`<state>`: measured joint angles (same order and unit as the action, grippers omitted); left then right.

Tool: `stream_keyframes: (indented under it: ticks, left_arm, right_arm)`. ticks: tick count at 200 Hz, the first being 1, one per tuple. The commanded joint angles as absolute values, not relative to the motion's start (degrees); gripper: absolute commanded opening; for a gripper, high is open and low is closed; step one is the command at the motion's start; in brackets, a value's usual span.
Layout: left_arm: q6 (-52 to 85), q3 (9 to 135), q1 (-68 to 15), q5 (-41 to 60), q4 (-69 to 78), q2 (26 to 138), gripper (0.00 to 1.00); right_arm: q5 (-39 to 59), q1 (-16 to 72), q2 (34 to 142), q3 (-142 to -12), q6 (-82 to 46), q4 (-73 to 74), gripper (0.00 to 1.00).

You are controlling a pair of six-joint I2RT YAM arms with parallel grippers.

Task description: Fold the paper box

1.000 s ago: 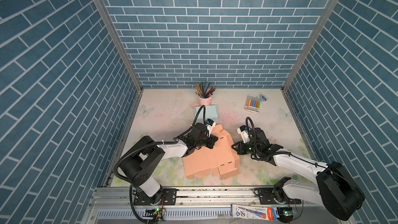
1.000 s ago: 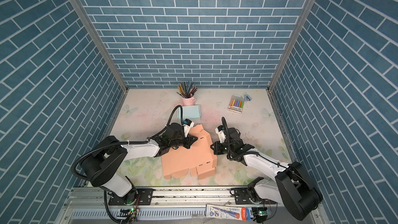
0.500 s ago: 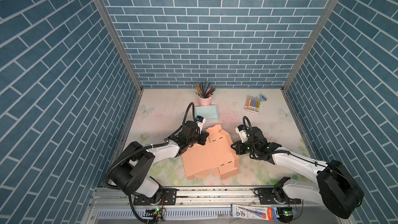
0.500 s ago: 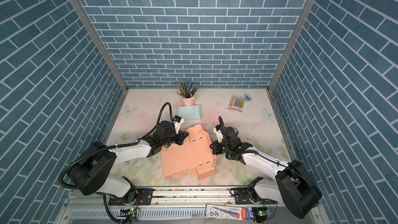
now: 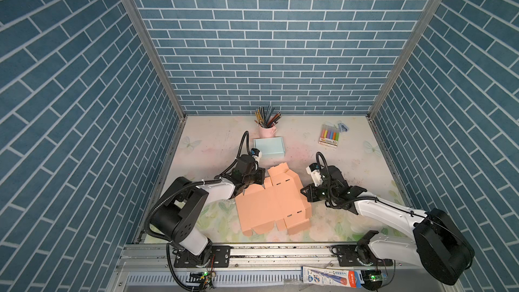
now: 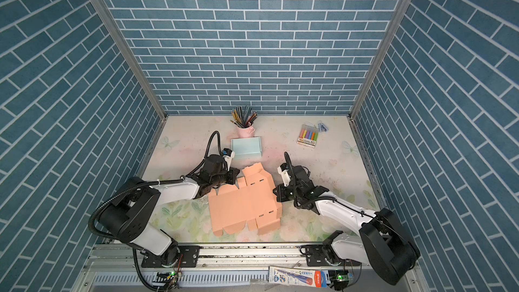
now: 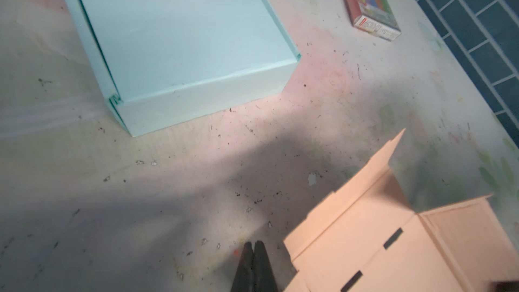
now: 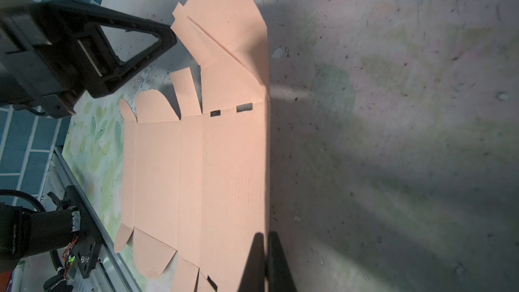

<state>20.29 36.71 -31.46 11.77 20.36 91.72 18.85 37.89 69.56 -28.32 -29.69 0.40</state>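
The paper box [image 5: 269, 203] is a peach cardboard blank lying mostly flat at the front middle of the table, seen in both top views [image 6: 241, 203]. Its far flaps [image 7: 365, 206] stand partly up, and its right-hand side is folded up. My left gripper [image 7: 254, 244] is shut and holds nothing; it sits low over the table just left of the far flap [image 5: 262, 179]. My right gripper [image 8: 264, 237] is shut on the raised right edge of the paper box [image 8: 224, 164], at the blank's right side [image 5: 304, 192].
A closed light blue box [image 5: 269, 148] lies just behind the left gripper [image 7: 182, 37]. Behind it stands a pink cup of pencils [image 5: 266, 129]. A marker pack [image 5: 330, 136] lies at the back right. Brick walls close in three sides; a metal rail [image 5: 252, 251] runs along the front.
My left gripper has drawn back to the left, off the paper box's far flap, and now sits beside it. The right gripper has hardly moved.
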Motion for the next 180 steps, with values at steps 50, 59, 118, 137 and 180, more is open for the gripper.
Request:
stream_keyframes:
  ticks: [50, 59, 118, 137, 180]
  left_arm:
    - [19.1, 36.5, -31.5, 13.4, 21.0, 92.2, 0.00]
    - [19.1, 36.3, -31.5, 13.8, 20.8, 91.9, 0.00]
    - [18.8, 35.5, -32.0, 13.8, 19.8, 90.4, 0.00]
    - [18.8, 35.5, -32.2, 14.1, 19.7, 90.7, 0.00]
    - [18.2, 35.0, -32.0, 11.9, 19.4, 90.2, 0.00]
  right_arm:
    - [18.0, 38.4, 68.6, -30.1, -28.2, -0.7, 0.00]
    - [17.8, 38.4, 68.6, -30.1, -28.1, -0.8, 0.00]
    - [18.0, 38.5, 68.8, -30.7, -28.0, -0.9, 0.00]
    - [17.8, 38.5, 68.4, -30.8, -28.0, -1.1, 0.00]
    - [17.7, 38.6, 67.8, -30.7, -27.9, -1.6, 0.00]
